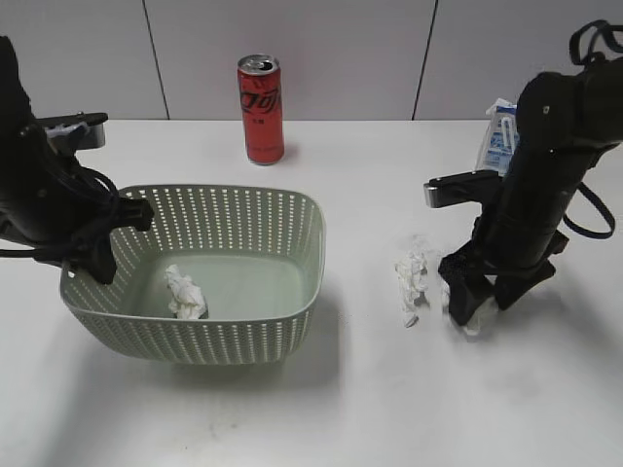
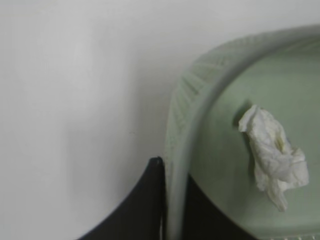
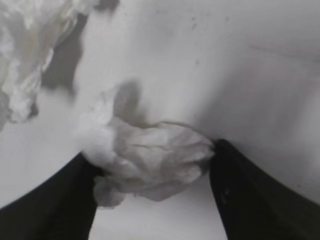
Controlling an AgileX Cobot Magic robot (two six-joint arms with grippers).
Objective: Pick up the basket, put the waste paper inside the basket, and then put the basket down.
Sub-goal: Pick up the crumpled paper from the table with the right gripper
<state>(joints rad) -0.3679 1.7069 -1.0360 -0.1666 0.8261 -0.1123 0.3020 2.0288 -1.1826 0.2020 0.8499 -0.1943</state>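
Note:
The pale green basket [image 1: 219, 341] is on the left, its left end raised a little. My left gripper [image 1: 97, 261] is shut on its left rim; the left wrist view shows the rim [image 2: 181, 135] pinched between the fingers [image 2: 172, 172]. One waste paper wad [image 1: 185, 294] lies inside the basket and also shows in the left wrist view [image 2: 274, 156]. My right gripper [image 1: 475, 309] is down at the table and closing on a second wad [image 3: 155, 157], which touches both fingers [image 3: 150, 167]. A third wad [image 1: 414, 277] lies just left of it, also in the right wrist view [image 3: 25, 55].
A red drinks can [image 1: 261, 95] stands at the back centre. A white-and-blue carton [image 1: 497, 136] stands at the back right, partly behind my right arm. The table is white, with a grey wall behind it.

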